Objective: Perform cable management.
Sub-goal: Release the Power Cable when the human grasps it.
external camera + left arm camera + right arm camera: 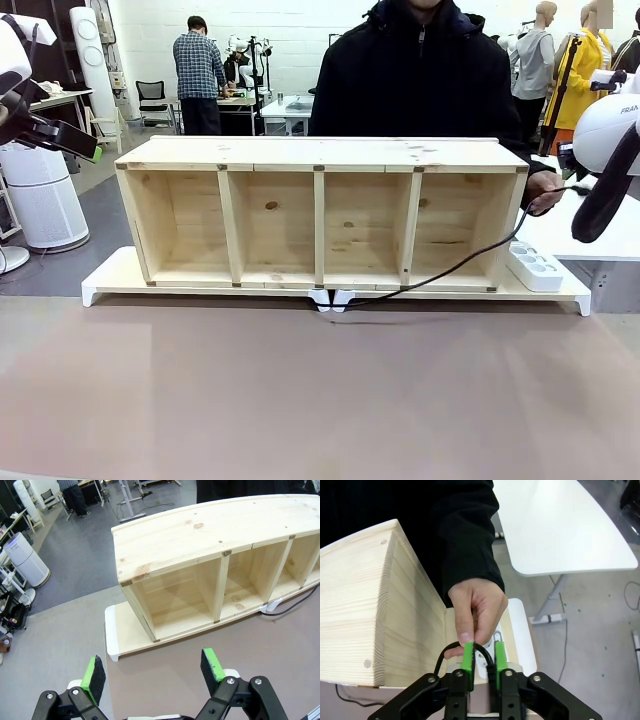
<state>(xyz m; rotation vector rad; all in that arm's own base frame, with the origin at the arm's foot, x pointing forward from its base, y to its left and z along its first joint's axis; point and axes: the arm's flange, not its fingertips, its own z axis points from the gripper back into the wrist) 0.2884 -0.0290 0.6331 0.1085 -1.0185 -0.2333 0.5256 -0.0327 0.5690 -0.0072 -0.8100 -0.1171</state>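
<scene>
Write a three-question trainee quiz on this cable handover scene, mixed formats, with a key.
1. True or false: the left gripper is open with nothing between its pads.
2. The cable runs past which white item? A) power strip B) mug C) plate
3. Fill in: the person's hand pinches the cable beside the wooden ____.

Key: 1 true; 2 A; 3 shelf.

A wooden shelf (320,210) with four open compartments stands on a pale wooden base (110,280) on the table (320,400); a white power strip (536,268) lies at its right end
</scene>
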